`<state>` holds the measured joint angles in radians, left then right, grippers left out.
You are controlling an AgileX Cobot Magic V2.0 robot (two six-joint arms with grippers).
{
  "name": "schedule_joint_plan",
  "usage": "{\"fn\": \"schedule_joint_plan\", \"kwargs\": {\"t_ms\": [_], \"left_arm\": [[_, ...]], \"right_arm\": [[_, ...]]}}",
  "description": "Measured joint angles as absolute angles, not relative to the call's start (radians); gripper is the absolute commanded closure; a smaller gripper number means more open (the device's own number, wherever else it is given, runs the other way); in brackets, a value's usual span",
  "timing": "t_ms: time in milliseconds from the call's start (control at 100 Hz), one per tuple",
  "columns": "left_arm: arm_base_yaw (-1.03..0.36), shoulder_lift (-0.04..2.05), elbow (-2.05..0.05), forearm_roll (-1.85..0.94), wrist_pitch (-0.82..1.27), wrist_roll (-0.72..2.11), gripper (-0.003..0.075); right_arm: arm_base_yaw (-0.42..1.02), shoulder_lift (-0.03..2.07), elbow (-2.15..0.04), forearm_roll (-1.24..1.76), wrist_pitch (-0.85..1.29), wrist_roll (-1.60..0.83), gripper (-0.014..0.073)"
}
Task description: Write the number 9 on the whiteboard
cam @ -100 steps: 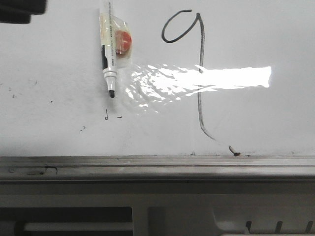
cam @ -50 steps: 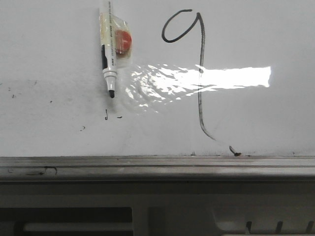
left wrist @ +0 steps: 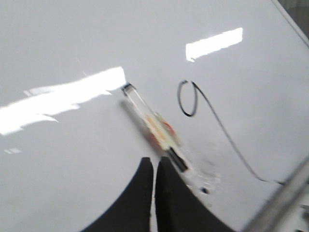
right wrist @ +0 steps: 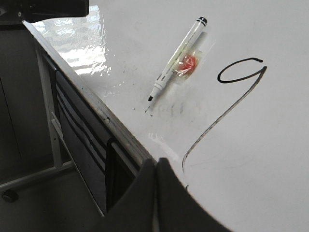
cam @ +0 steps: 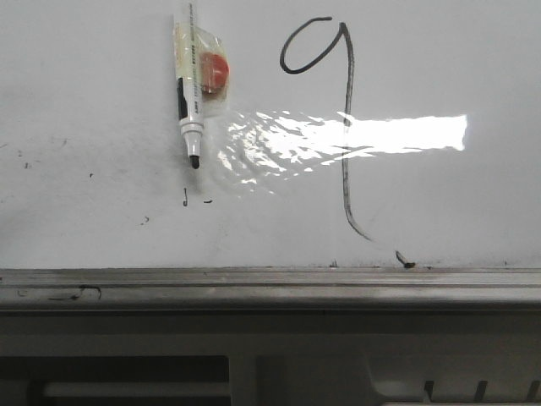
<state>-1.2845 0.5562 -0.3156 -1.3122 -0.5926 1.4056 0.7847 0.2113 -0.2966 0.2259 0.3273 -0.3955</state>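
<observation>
The marker [cam: 189, 89] is lying flat on the whiteboard [cam: 84, 220], tip toward the grey rail [cam: 254, 283], just to the left of the number 9 [cam: 334, 127], which is sitting finished with its small loop at the top and its long tail hooking near the rail. The marker is looking light, stiff and smooth-barrelled, likely to roll or skid on the glossy board; a clear wrap with an orange-red piece [cam: 213, 72] is taped to its barrel, and the bare barrel below that wrap seems the surest place to pinch it. The left end effector [left wrist: 154, 166] is hovering above the board with its fingers pressed together, gripping nothing, the marker lying just beyond its tips. The right end effector [right wrist: 155, 166] is likewise closed and empty, hanging over the rail edge near the tail of the 9.
</observation>
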Motion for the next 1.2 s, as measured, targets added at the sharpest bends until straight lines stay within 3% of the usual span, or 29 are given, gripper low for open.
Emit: {"fn": "schedule_joint_plan", "kwargs": {"t_ms": [160, 370, 600, 840, 1200], "left_arm": [[-0.993, 0.467, -0.213, -0.985, -0.483, 1.202, 0.0738], [-0.576, 0.275, -0.048, -0.307, -0.237, 0.471, 0.0738], [-0.282, 0.094, -0.001, -0.086, 0.011, 0.092, 0.0738], [-0.157, -0.002, -0.001, -0.06, 0.317, 0.018, 0.0738], [-0.143, -0.005, -0.001, -0.06, 0.328, 0.014, 0.0738]], "right_arm": [[0.785, 0.211, -0.297, 0.226, 0.327, -0.396, 0.0659], [0.785, 0.211, -0.297, 0.226, 0.327, -0.396, 0.0659], [0.785, 0.211, -0.297, 0.226, 0.327, -0.396, 0.0659], [0.785, 0.211, -0.297, 0.226, 0.327, -0.396, 0.0659], [0.785, 0.211, -0.297, 0.226, 0.327, -0.396, 0.0659]]}}
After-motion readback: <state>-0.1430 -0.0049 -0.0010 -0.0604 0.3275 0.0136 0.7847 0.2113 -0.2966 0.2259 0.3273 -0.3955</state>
